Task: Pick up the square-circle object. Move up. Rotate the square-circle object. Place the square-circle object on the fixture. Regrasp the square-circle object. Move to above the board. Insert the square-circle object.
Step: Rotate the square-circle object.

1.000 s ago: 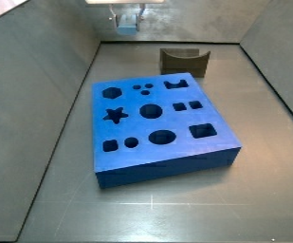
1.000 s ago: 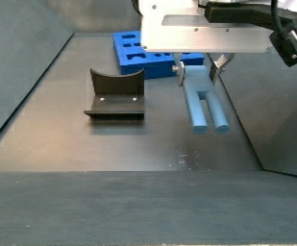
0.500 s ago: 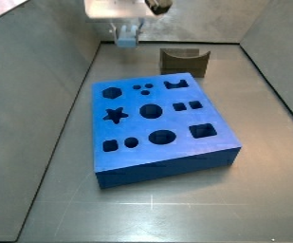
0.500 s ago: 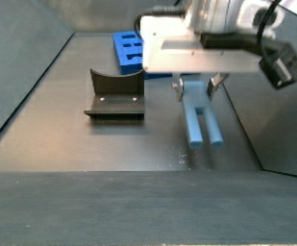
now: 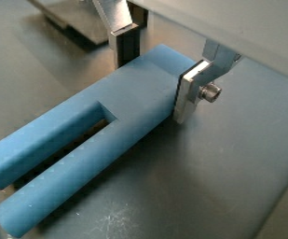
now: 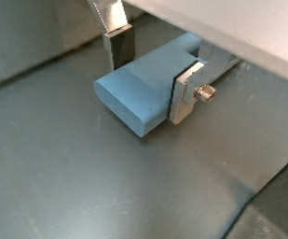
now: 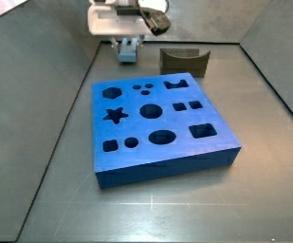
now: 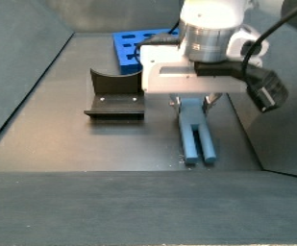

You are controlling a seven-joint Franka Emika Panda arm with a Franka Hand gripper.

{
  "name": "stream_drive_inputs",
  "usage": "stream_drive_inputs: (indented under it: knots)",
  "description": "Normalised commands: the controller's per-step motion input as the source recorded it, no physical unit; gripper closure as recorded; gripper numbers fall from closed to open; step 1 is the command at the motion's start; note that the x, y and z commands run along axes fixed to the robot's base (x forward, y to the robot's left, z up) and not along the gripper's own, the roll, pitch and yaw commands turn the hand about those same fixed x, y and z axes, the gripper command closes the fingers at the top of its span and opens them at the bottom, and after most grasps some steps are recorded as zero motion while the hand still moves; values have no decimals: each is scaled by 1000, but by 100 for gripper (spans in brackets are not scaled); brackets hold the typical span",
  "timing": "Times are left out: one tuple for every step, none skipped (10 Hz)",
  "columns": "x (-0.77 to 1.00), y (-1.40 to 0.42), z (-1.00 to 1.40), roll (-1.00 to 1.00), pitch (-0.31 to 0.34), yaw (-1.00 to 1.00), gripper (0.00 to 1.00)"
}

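My gripper [image 8: 193, 101] is shut on one end of the square-circle object [image 8: 197, 135], a light blue peg with a slot along it. The peg sticks out level from the jaws, low over the dark floor. In both wrist views the silver fingers [image 5: 196, 86] [image 6: 186, 89] press its sides, with the gripper [image 5: 158, 82] [image 6: 149, 86] around the peg [image 5: 96, 131] [image 6: 140, 89]. The dark fixture [image 8: 113, 94] [image 7: 184, 60] stands beside the gripper, apart from it. In a side view the gripper [image 7: 127, 43] and peg [image 7: 127, 51] hang beyond the blue board [image 7: 161, 128], which also shows in a side view [image 8: 136, 46].
Grey walls [image 7: 47, 85] close in the floor on both sides. A raised ledge [image 8: 285, 135] runs close beside the peg. The board has star, circle and square cutouts.
The gripper has come down with the peg in it, from high above the floor to just over it. The fixture and board have not moved.
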Motion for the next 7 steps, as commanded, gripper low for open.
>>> stream_drive_inputs:
  knots:
    - [28,4,-218,-90,-69,22,100]
    - [0,0,0,0,0,0,0]
    - [0,0,1000,0,0,0,0]
    - [-8,-1,1000,-2,13,1,0]
    - [-16,0,1000,-1,32,2,0]
    - [-11,4,1000,4,53,1,0]
    - [-13,5,1000,13,65,0,0]
